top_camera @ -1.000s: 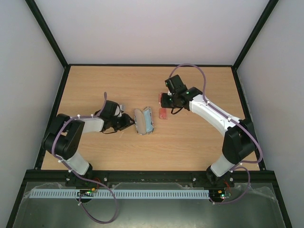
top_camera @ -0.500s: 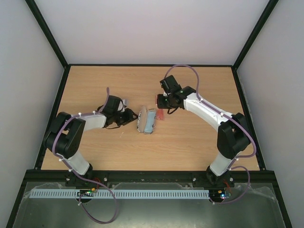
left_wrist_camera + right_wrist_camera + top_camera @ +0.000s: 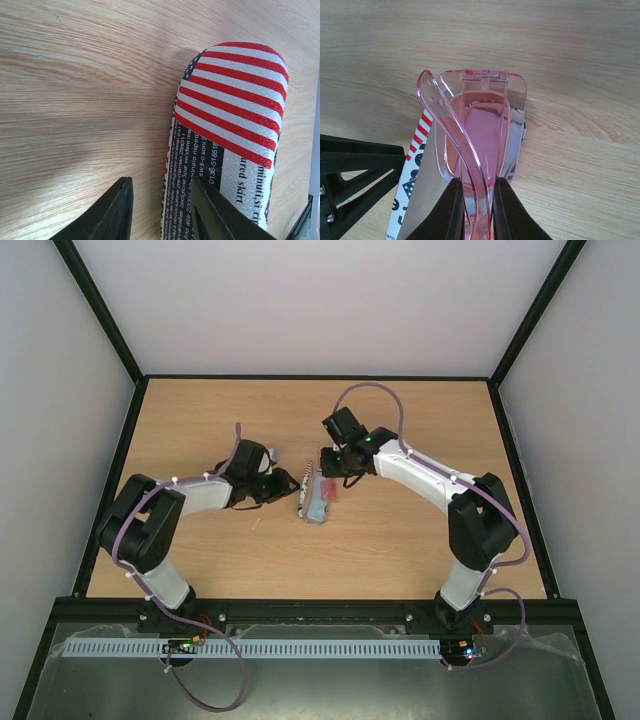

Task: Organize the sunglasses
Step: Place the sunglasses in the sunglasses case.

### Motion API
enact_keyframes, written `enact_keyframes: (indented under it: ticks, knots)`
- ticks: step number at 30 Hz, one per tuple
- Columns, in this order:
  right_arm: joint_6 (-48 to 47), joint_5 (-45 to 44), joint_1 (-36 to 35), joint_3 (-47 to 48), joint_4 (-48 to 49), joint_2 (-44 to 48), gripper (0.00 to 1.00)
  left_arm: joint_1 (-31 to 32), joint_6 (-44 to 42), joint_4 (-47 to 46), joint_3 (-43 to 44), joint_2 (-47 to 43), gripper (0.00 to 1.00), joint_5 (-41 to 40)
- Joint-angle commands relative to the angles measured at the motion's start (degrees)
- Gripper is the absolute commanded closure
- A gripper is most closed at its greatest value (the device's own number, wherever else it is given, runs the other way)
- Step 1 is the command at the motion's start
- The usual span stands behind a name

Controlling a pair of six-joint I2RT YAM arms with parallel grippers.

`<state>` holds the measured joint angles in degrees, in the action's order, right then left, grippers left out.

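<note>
The sunglasses (image 3: 482,130), folded, with a clear pink-red frame and tinted lenses, are pinched between my right gripper's (image 3: 479,200) fingers. They hang over the right edge of the open flag-patterned case (image 3: 312,498); touching or not, I cannot tell. In the top view the right gripper (image 3: 332,472) is at the case's far right end. My left gripper (image 3: 165,200) has its jaws partly apart, straddling the case's (image 3: 230,115) left edge, one finger over its striped shell and one over the wood. In the top view the left gripper (image 3: 288,483) is against the case's left side.
A light blue cloth (image 3: 318,504) lies inside the case. The case's striped rim (image 3: 415,160) and the left gripper's black finger (image 3: 355,170) show at the left of the right wrist view. A black frame edges the wooden table (image 3: 420,540), with grey walls behind.
The right gripper has carried the sunglasses left to the case. The left gripper has moved right against the case, which has shifted slightly right and looks narrower.
</note>
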<state>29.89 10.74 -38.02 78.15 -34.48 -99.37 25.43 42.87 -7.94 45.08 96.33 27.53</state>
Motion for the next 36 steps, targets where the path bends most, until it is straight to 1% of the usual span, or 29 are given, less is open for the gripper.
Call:
enact_keyframes:
  ticks: [1,14,24,36]
  knots:
    - [2.5,-3.5,-1.7,0.0,-1.2,-1.6,0.96,0.9,0.7,1.0,0.8,-0.9,0.66,-0.8]
    - [9.1,-5.7,-3.2,-4.1,3.1,-3.5,0.98,1.9,1.2,0.0,-1.6,-2.8,0.66,-0.8]
    - [9.7,-5.5,-5.2,-1.2,3.3,-7.7,0.99,1.8,1.0,-0.1,-1.7,-3.1,0.66,-0.7]
    - [9.6,-5.9,-5.3,0.1,3.0,-10.7,0.99,1.8,0.9,0.0,-1.4,-3.3,0.66,-0.5]
